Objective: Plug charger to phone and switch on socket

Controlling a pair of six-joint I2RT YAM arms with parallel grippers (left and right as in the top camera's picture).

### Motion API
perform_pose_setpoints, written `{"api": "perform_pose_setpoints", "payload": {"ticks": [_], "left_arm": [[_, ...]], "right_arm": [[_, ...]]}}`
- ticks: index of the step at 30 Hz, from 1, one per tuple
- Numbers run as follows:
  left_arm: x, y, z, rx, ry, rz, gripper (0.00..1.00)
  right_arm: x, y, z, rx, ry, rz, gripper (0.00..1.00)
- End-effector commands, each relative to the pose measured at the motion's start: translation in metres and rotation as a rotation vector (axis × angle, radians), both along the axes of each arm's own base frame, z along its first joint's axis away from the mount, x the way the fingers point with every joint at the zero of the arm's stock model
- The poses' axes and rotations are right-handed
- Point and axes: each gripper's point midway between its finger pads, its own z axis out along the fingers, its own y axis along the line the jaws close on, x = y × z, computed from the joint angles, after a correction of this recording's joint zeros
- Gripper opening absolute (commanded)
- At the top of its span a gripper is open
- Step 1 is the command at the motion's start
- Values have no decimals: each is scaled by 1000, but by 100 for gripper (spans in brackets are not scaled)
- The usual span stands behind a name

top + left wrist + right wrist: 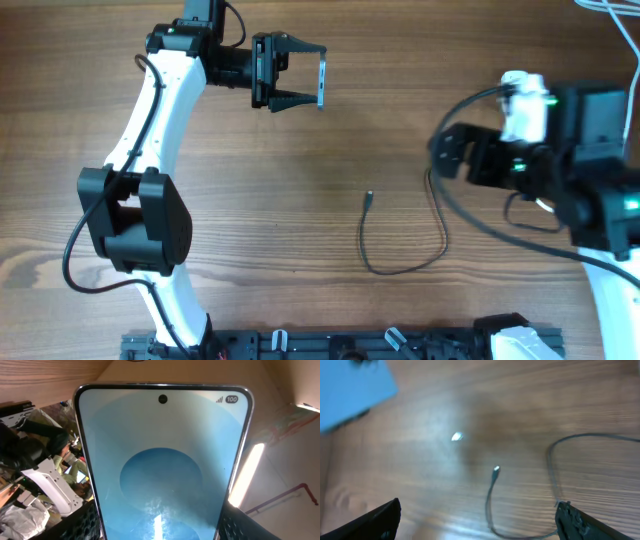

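Nearest, spread wide and empty over the surface (300, 200), the right end effector (477, 505), high above the charger (496, 471) tip lying loose. Risks shoving the phone aside or pinching it crooked on closing. Farther off, clamped on the phone (160, 460) held on edge, the left end effector (320, 77); may slip under plug pressure. Cannot make out the socket.

Phone (160, 460) seemingly on edge; charger (495, 472) curled, well apart.
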Motion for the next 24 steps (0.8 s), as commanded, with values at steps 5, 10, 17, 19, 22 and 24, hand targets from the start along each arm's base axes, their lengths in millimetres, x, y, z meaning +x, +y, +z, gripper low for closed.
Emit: {"api": "perform_pose_setpoints", "payload": {"ticks": [5,10,17,19,22,24], "left_arm": [[-9,-3,27,-53,-74,-24,63],[-11,-9,23,-33,-76,-33,63],[-11,-12,17,4,-80,-29,63],[-11,-12,17,4,-80,-29,63],[-11,-12,17,4,-80,-29,63],[-11,-12,17,4,-80,-29,58]], "right_arm": [[4,64,26,-136,-66,92,96],[16,103,50,-251,-109,101,96],[49,143,65,-264,-201,-6,89],[57,150,62,-256,-207,-13,86],[66,162,54,-249,-204,-6,85],[69,165,49,-254,-198,-6,82]]}}
